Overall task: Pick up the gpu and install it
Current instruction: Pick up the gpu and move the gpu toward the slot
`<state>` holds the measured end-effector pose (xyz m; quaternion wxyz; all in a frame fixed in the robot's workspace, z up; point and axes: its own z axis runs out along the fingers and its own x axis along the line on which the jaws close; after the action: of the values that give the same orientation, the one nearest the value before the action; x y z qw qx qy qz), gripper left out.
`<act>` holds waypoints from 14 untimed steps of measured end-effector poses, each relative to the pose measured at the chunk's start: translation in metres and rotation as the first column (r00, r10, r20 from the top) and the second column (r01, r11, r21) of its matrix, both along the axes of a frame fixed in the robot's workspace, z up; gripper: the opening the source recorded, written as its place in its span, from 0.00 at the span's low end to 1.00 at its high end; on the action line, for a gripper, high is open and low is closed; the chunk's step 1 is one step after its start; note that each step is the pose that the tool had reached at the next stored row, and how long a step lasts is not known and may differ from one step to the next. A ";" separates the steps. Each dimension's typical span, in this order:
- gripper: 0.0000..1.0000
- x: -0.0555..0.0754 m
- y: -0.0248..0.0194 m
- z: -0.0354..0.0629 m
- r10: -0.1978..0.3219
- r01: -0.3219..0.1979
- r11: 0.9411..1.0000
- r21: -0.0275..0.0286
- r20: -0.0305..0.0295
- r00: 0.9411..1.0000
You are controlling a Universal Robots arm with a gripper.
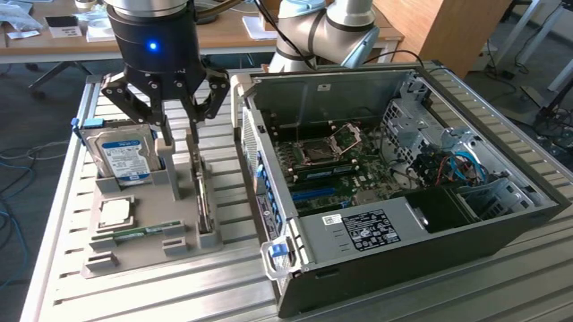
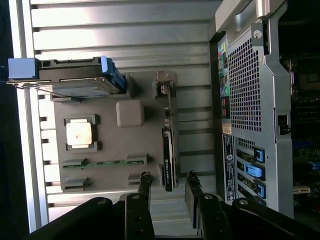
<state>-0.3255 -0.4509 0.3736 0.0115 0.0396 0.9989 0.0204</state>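
**Inspector:** Start at the near end of the tabletop (image 1: 179, 288).

**Assistant:** A grey holder (image 1: 143, 251) sits there with a memory stick (image 1: 143, 232) lying in its near slot. The gpu (image 1: 205, 201) stands on edge in the holder's long slot, on the side towards the computer case (image 1: 394, 248). It is not yet lifted.

**Inspector:** And the hand?

**Assistant:** The hand (image 1: 176, 137) hangs over the far end of the card, beside the upright hard drive (image 1: 125, 154). Its fingers (image 1: 162, 137) are spread. In the wrist view the card's edge runs towards the gap between them, and I see no contact with the card.

**Inspector:** Which step, in your judgement?

**Assistant:** The pick-up, at the approach to the grasp. Installation has not begun. The case lies open beyond, with its motherboard (image 1: 331, 168) exposed.

**Inspector:** What does a sound grasp call for?

**Assistant:** One finger on each face of the card, centred over its edge. Then a straight pull out of the slot, since a skewed one may bind the card or drag the holder.
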 end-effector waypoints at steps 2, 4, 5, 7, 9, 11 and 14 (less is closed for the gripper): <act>0.42 0.000 0.0000 0.0000 0.000 0.000 1.000 0.000 0.000 1.000; 0.42 0.000 0.0000 0.0001 0.000 0.000 1.000 0.000 0.000 1.000; 0.42 0.000 0.0000 0.0001 0.000 0.000 1.000 0.000 0.000 1.000; 0.42 0.000 0.0000 -0.0006 0.000 0.000 1.000 0.000 0.000 1.000; 0.42 0.000 0.0000 -0.0021 0.000 0.000 1.000 0.000 0.000 1.000; 0.42 0.000 0.0000 -0.0035 0.000 0.000 1.000 0.000 0.000 1.000; 0.42 0.000 0.0000 -0.0036 0.000 0.000 1.000 0.000 0.000 1.000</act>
<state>-0.3252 -0.4510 0.3700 0.0114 0.0395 0.9989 0.0203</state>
